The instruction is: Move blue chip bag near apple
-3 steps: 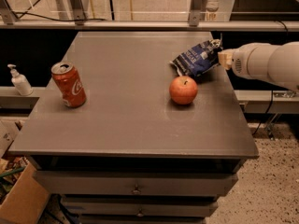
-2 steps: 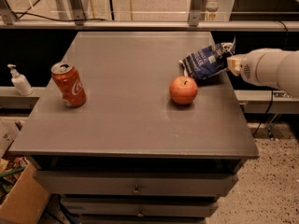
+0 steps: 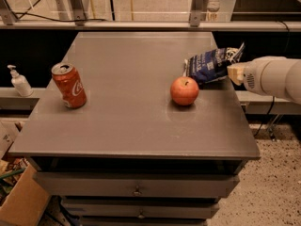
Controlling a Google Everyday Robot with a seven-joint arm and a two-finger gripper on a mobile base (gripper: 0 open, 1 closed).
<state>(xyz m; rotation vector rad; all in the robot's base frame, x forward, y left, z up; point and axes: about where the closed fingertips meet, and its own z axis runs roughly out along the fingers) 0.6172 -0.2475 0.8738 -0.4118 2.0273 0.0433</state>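
Note:
The blue chip bag (image 3: pixel 210 65) is dark navy with white lettering and sits at the table's right edge, just behind and to the right of the apple (image 3: pixel 184 91). The apple is round, red-orange, and stands on the table (image 3: pixel 127 121). My gripper (image 3: pixel 235 72) comes in from the right on a white arm (image 3: pixel 275 76) and is shut on the bag's right end. It holds the bag tilted, low over the table. A small gap separates the bag and the apple.
A red soda can (image 3: pixel 69 85) stands at the table's left. A white pump bottle (image 3: pixel 19 81) sits on a ledge to the left, off the table. A railing runs behind the table. A cardboard box (image 3: pixel 21 201) is on the floor at lower left.
My gripper has moved right and slightly toward the front, and the blue chip bag has moved with it. The apple and the can have not moved.

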